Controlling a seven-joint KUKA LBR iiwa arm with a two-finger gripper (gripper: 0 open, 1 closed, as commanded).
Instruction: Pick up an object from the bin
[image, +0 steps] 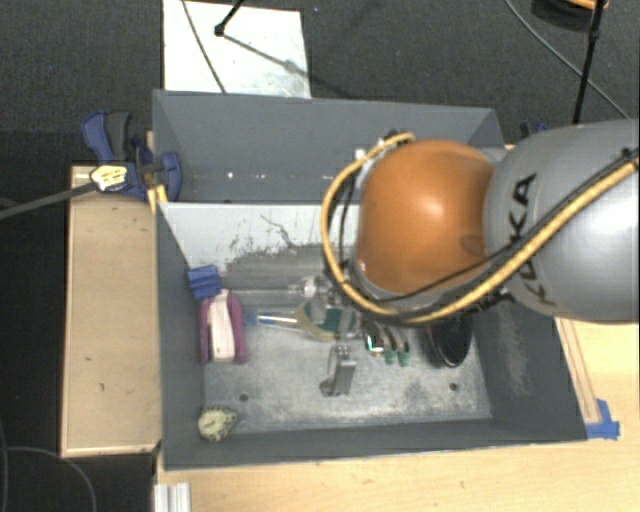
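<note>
**Fingers low over bare bin floor**

Camera view: the fingers (340, 372) hang over bare floor near the middle of the grey bin (330, 150). Whether they are spread or pressed together cannot be told. The nearest thing is a clear tube with a blue end (272, 321), just left and slightly far of them. Further left lies a pink and purple pack (221, 328). A pale crumpled lump (217, 423) sits in the near left corner.
</note>
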